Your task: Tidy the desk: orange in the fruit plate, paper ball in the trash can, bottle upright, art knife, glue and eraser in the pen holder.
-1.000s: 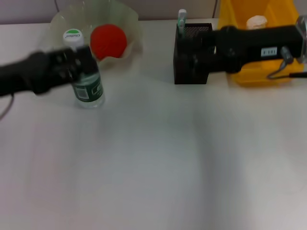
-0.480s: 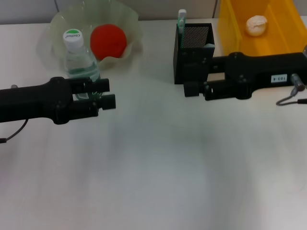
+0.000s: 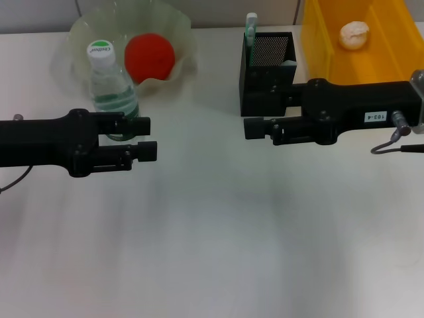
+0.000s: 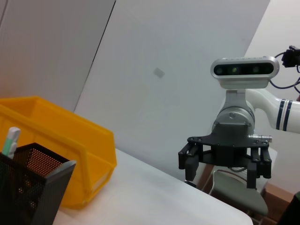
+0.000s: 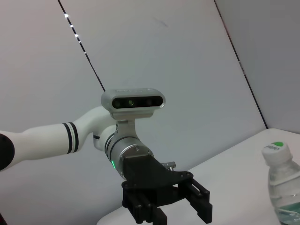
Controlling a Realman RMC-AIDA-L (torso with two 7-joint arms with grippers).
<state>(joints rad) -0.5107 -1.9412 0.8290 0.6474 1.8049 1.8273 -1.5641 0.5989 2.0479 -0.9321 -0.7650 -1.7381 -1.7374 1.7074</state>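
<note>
I read a small white tag on the right arm, digits small but legible. The bottle [image 3: 109, 83] stands upright on the desk [image 3: 212, 232], white cap with green top, green label whose print I cannot read. Just behind it the clear plate [image 3: 179, 40] holds the orange [image 3: 150, 55]. The black mesh holder [image 3: 268, 63] carries a pale green-tipped item [image 3: 251, 26] at its corner; the rest inside is hidden. The yellow bin [image 3: 371, 46] holds the paper ball [image 3: 354, 33]. Left gripper [image 3: 146, 137] hovers just in front of the bottle, fingers spread, holding nothing. Right gripper [image 3: 255, 127] hangs before the holder; its fingers are open.
</note>
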